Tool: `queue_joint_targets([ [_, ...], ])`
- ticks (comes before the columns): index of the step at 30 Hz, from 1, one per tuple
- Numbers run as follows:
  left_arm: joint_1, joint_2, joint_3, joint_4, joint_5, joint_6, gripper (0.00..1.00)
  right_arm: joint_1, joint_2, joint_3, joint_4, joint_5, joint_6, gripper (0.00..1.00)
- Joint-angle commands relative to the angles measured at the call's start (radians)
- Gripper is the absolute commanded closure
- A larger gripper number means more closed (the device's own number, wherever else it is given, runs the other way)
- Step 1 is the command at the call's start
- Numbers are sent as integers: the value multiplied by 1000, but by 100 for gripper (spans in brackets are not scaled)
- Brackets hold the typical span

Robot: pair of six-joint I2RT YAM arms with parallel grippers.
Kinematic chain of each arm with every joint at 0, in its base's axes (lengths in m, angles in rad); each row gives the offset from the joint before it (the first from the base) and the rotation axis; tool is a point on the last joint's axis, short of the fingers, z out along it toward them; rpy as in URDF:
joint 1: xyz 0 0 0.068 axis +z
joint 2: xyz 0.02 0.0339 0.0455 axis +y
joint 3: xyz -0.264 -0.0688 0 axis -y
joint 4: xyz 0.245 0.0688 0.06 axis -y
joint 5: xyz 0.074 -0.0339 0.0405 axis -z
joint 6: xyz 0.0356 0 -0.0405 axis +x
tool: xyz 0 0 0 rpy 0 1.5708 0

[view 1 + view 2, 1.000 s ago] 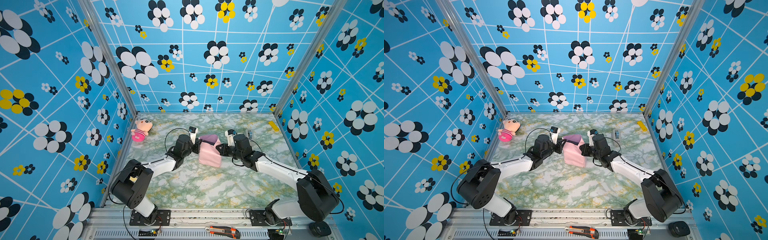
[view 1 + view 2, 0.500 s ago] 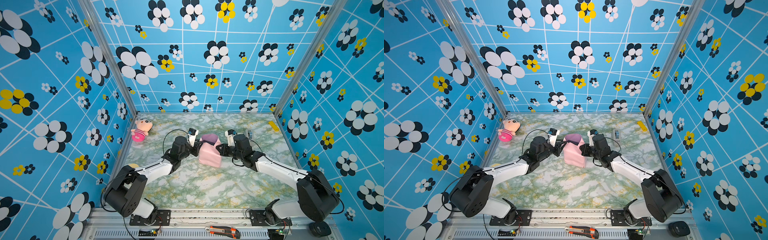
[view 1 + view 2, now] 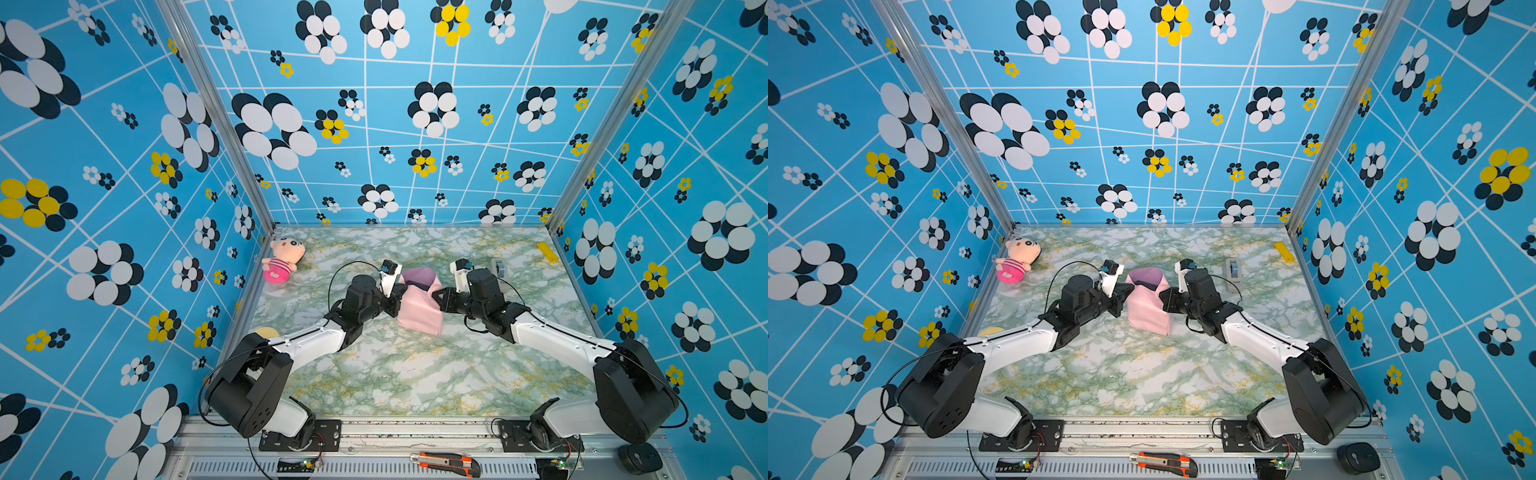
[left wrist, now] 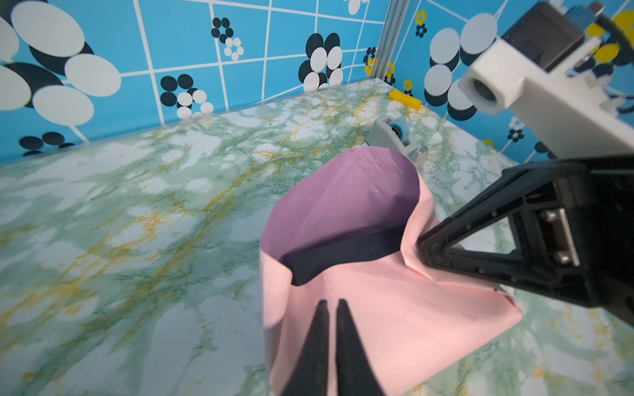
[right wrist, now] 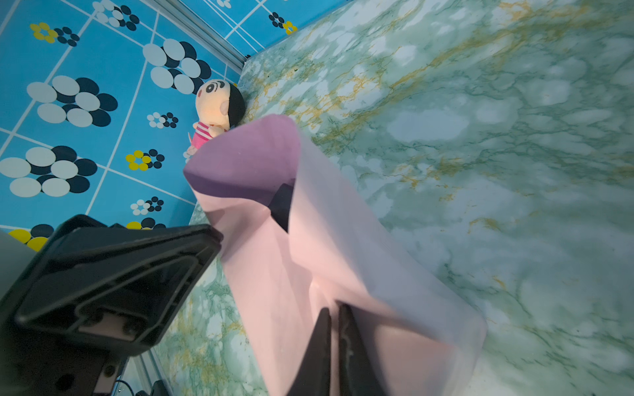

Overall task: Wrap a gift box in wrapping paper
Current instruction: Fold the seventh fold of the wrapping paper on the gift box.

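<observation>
One thin wrapping paper, pink outside, lilac inside, cups matte black cardboard gift box near grey tape dispenser. Low arms flank it: left gripper parted, right gripper pinching paper.

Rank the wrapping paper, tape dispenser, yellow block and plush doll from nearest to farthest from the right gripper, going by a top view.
1. wrapping paper: pinched in the right gripper, mid-table.
2. tape dispenser: a little behind it and to its right.
3. yellow block: back right corner.
4. plush doll: back left edge.
</observation>
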Motion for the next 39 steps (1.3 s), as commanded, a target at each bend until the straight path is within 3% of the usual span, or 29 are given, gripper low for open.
queue_joint_targets([
  [1,-8,-39,-8,-3,-61,7,66,-2,18,-43,-128,14,-8,89],
  [6,18,-80,-43,-3,-126,-56,58,-3,20,-36,-134,10,-13,89],
  [7,25,-77,-42,-6,-119,-72,51,-2,20,-33,-133,10,-12,89],
  [15,59,-28,-33,-5,-98,-153,48,-3,22,-33,-128,8,-11,89],
  [20,63,10,-15,26,1,-159,64,-2,25,-33,-127,4,-13,89],
  [24,61,38,-3,64,32,-172,68,-3,23,-40,-124,4,-11,89],
  [28,59,45,9,66,37,-155,86,-3,20,-39,-126,5,-12,89],
  [33,44,39,30,36,44,-97,93,-3,22,-41,-127,4,-11,89],
  [39,-8,40,77,-73,49,64,100,-3,34,-38,-124,-2,-9,89],
])
